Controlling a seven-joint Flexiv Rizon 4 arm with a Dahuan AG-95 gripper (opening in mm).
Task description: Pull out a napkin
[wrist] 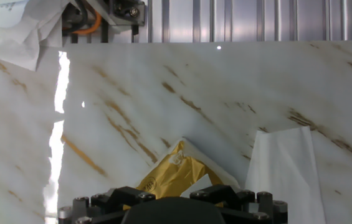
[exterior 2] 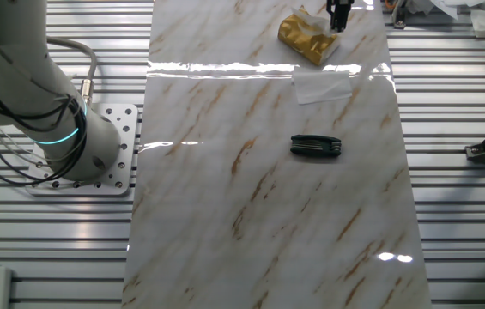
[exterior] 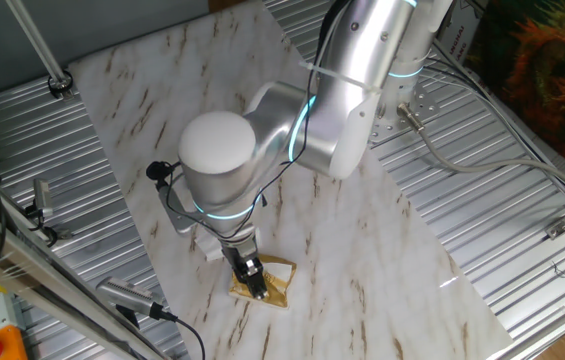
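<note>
The gold foil packet lies near the marble board's edge, and it also shows in the other fixed view and the hand view. A creased white napkin lies flat on the board right beside the packet, seen at the right of the hand view. My gripper points down with its tips at the packet, at the packet's end in the other fixed view. Its fingers look close together, with nothing seen between them. The hand view shows only the gripper body, not the fingertips.
A black folding tool lies mid-board. A smooth white paper wedge sticks out of the top of the packet. Crumpled white paper and metal hardware sit beyond the board's far edge. Ribbed metal table surrounds the marble board.
</note>
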